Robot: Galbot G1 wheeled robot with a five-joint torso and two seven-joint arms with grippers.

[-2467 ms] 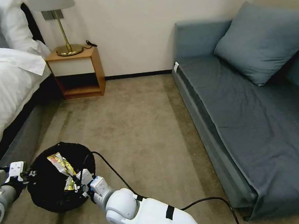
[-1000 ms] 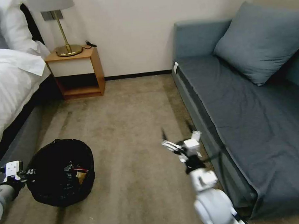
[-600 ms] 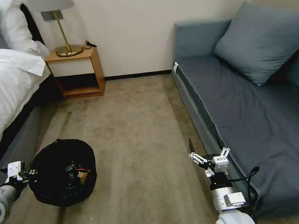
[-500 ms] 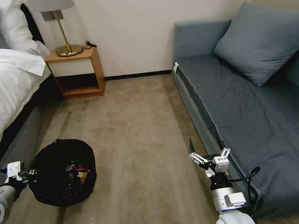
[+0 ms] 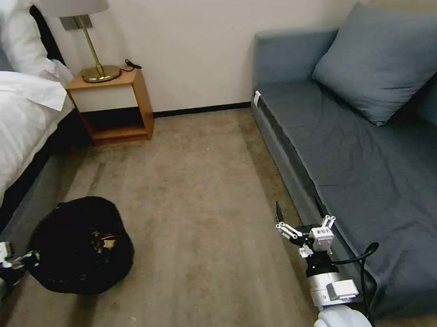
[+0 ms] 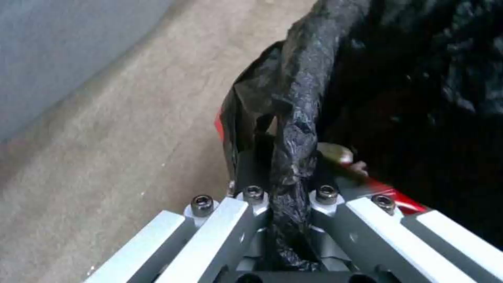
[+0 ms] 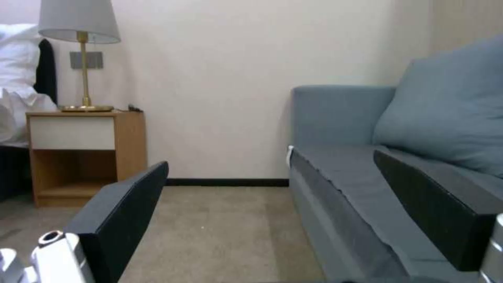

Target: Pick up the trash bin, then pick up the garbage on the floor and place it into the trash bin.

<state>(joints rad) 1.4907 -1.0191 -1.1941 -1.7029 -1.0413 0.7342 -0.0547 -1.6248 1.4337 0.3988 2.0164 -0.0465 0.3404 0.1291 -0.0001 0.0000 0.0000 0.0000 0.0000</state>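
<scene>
Floor: beige carpet (image 5: pixel 200 184) — short pile, between bed (image 5: pixel 9 127) and grey sofa (image 5: pixel 377 173).
Left end effector (image 6: pixel 285 204): clamped on trash bin (image 5: pixel 78 246) rim — crinkled black bag.
Right end effector (image 5: pixel 304 227): spread wide, holding nothing.

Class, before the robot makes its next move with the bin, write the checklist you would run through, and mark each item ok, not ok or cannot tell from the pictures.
1. Left gripper shut on the trash bin rim, pinching the black liner: ok.
2. Garbage lying inside the bin: ok.
3. Right gripper open and holding nothing, beside the sofa: ok.
4. Carpet in the head view free of litter: ok.
5. Grip reaches the bin wall, not just the liner: cannot tell.
6. Bin lifted off the carpet: cannot tell.
</scene>
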